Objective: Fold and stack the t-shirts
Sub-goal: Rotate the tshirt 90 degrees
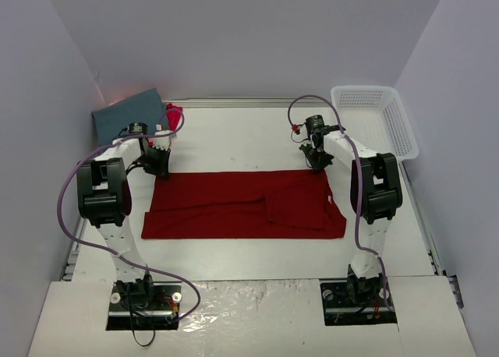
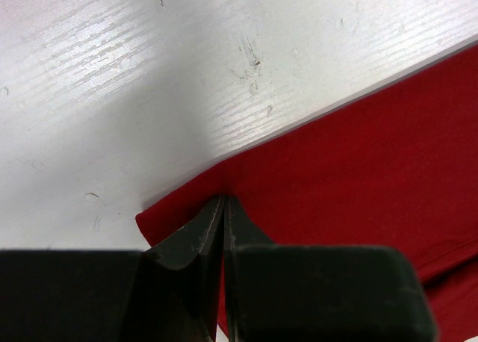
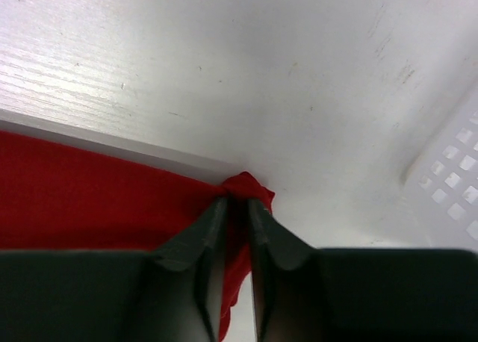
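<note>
Top external view: a white mesh basket (image 1: 374, 115) sits at about 2 o'clock on the table (image 1: 234, 256), and only its own white floor and perforated walls show. The deep red t-shirt (image 1: 242, 205) lies flat in the middle of the table as a long band running 9 to 3 o'clock, with a folded-over flap and creases toward its 3 o'clock end. At about 10 o'clock a slate-teal t-shirt (image 1: 129, 111) lies against the back wall, and a pinkish-red t-shirt (image 1: 174, 111) is bunched just beside it on its 3 o'clock side. The left claw (image 1: 158, 164) is down at the red band's far corner on the 9 o'clock end. The right claw (image 1: 318, 160) is down at the far corner on the 3 o'clock end.

Left wrist view: the left claw (image 2: 225, 201) has its fingers pressed together, nipping the deep red t-shirt (image 2: 358, 170) at its edge. The cloth is smooth and spreads away toward 3 o'clock, and its corner pokes out at 9 o'clock of the fingertips.

Right wrist view: the right claw (image 3: 237, 204) stands nearly closed, pinching a small puckered knot of the deep red t-shirt (image 3: 89, 185). The rest of the cloth stretches flat toward 9 o'clock. The basket (image 3: 448, 178) wall shows at 3 o'clock, apart from the fingers.
</note>
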### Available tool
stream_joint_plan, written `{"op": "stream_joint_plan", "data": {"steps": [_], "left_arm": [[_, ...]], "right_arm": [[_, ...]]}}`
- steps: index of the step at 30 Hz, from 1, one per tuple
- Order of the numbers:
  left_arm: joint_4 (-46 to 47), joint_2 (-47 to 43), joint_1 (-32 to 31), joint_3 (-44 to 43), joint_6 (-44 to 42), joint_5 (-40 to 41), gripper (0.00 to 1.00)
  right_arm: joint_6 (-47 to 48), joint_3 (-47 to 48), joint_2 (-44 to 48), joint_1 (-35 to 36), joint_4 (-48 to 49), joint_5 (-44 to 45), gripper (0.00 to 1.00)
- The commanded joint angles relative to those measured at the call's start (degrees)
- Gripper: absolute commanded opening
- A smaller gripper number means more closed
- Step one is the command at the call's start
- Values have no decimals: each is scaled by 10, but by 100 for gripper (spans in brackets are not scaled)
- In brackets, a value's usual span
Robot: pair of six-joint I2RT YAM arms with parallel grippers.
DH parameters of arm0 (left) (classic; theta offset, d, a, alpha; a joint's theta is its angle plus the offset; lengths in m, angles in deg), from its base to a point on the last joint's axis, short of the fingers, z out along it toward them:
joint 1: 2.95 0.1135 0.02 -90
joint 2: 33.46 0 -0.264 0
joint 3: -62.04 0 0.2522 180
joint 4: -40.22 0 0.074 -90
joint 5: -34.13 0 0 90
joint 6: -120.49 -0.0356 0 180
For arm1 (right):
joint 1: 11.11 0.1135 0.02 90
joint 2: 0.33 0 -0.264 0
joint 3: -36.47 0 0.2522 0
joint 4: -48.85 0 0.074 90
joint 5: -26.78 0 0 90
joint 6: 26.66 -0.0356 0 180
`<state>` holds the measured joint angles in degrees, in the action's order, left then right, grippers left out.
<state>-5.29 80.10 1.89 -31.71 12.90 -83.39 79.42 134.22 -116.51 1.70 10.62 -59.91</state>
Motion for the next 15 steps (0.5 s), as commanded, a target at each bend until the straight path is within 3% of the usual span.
{"op": "stream_joint_plan", "data": {"steps": [1, 3, 15], "left_arm": [[-24, 6, -4, 9, -14, 10, 2], [-25, 5, -4, 9, -15, 12, 2], [-26, 4, -2, 10, -15, 25, 2]], "right_arm": [[-5, 16, -2, 3, -10, 21, 11], [-4, 15, 0, 3, -10, 23, 1], [-10, -3, 3, -16, -9, 44, 0]]}}
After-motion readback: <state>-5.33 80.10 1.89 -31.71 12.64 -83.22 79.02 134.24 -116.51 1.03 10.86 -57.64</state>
